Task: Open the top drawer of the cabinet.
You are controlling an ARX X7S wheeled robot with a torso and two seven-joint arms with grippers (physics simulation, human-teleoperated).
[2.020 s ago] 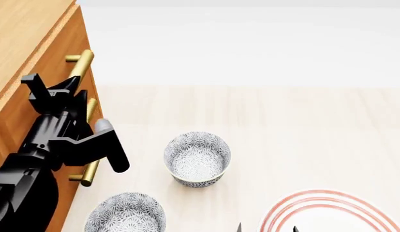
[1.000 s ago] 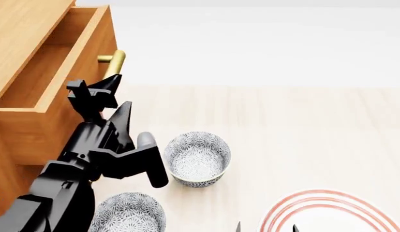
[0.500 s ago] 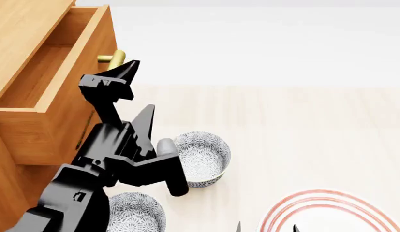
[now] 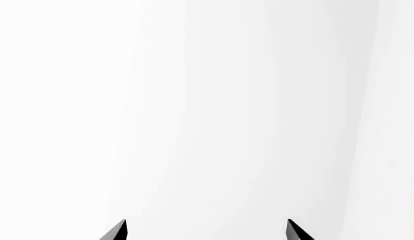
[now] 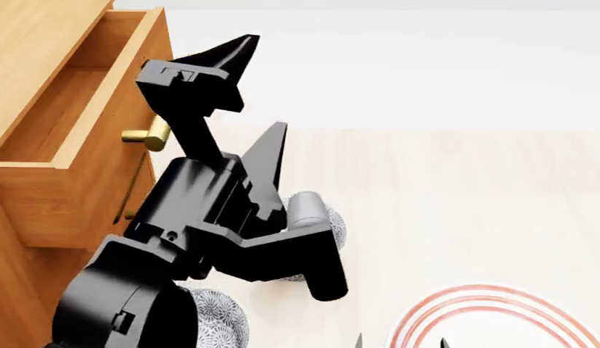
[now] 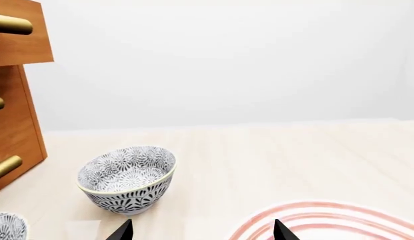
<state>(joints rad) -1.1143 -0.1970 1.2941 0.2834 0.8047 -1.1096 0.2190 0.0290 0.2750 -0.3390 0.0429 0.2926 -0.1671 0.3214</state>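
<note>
The cabinet (image 5: 29, 36) stands at the left of the head view. Its top drawer (image 5: 62, 116) is pulled out, showing a lighter wood interior with nothing in it. The drawer's brass handle (image 5: 149, 134) pokes out beside my left arm. My left gripper (image 5: 261, 90) is open and holds nothing, raised above and to the right of that handle, apart from it. The left wrist view shows only my left gripper (image 4: 205, 232) against white. My right gripper (image 6: 202, 232) is open and holds nothing, low over the table. From there, the top drawer (image 6: 20, 35) juts out over the cabinet (image 6: 16, 125).
A patterned bowl (image 6: 126, 177) sits on the light wooden table near the cabinet, mostly hidden by my left arm in the head view. A second patterned bowl (image 5: 218, 319) is nearer me. A red-ringed plate (image 5: 493, 319) lies at the right. Two lower brass handles (image 6: 5, 167) stick out.
The top drawer went from closed to pulled out. My left gripper then left its handle and rose up and to the right. The right gripper has not moved.
</note>
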